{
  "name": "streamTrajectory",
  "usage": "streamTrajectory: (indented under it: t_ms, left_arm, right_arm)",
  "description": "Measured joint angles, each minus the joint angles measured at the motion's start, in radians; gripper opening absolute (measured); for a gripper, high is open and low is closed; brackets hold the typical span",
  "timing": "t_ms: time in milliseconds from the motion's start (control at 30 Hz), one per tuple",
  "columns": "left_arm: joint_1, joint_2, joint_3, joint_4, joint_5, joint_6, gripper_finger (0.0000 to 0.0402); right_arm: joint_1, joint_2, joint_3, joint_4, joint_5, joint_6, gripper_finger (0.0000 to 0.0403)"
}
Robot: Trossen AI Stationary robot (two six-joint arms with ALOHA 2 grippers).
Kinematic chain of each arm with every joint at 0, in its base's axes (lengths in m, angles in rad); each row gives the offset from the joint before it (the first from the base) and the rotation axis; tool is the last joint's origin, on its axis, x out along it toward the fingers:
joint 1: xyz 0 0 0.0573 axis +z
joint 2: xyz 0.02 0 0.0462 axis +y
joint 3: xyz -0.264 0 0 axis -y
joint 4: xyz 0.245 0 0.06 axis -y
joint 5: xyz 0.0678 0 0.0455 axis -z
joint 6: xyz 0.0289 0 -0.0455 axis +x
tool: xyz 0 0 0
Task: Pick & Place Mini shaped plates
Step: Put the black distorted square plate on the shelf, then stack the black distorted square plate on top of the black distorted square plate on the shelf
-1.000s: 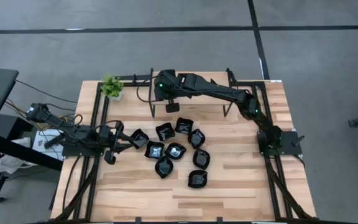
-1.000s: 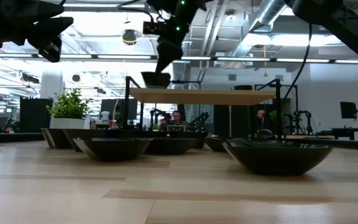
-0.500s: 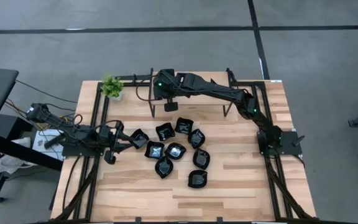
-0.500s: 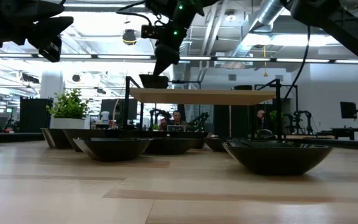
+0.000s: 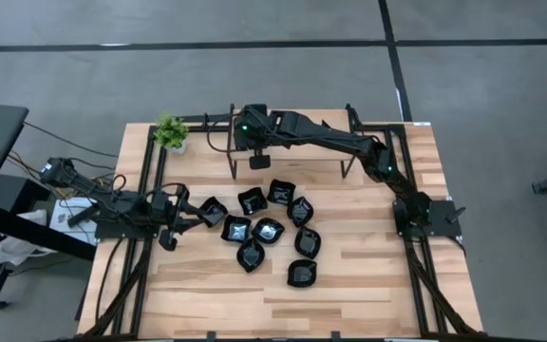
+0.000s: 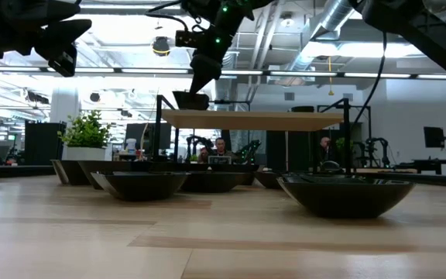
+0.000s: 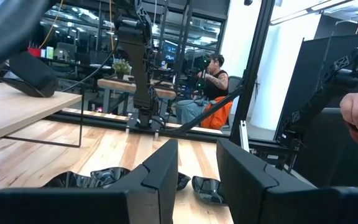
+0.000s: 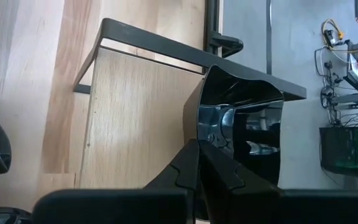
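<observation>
Right gripper clamped on the rim of one glossy black mini plate, a squarish dish with curled corners, held low over the left end of a small raised shelf of pale wood on thin black legs, near the far edge of the table. Fingers pinched together on the near wall of the dish; from table height, the dish at or just above the shelf top, contact too close to tell.

Nine more black plates of varied outline, some squarish, some leaf-like or rounded, clustered at the middle of the light butcher-block table, several touching or nearly so. Nearest one looming large in the low view, with others lined behind it.

Left gripper parked near the left edge of the table, just beside the leftmost plate of the cluster, fingers parted around empty air.

Small green potted plant at the far left corner, clear of the shelf. Black frame rails running along the left and right edges. Bare wood open along the near edge and the right side. Seated person in the room beyond the table.
</observation>
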Motion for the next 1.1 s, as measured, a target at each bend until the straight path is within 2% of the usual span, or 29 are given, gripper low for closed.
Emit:
streamTrajectory:
  t_ms: [300,633,833,900,1100]
  left_arm:
    - [0.0,0.0,0.0,0.008,0.0,0.0,0.0112]
    - [0.0,0.0,0.0,0.011,0.0,0.0,0.0112]
    - [0.0,0.0,0.0,0.013,0.0,0.0,0.0112]
    - [0.0,0.0,0.0,0.013,0.0,0.0,0.0112]
    - [0.0,0.0,0.0,0.018,0.0,0.0,0.0112]
  right_arm:
    - [0.0,0.0,0.0,-0.001,-0.001,0.019,0.0026]
    - [0.007,-0.001,0.0,-0.005,0.0,0.023,0.007]
    - [0.032,-0.08,0.0,-0.098,-0.005,0.032,0.0071]
    - [0.038,-0.124,0.0,-0.167,-0.056,0.073,0.0071]
    - [0.043,-0.255,-0.012,-0.405,-0.395,0.169,0.007]
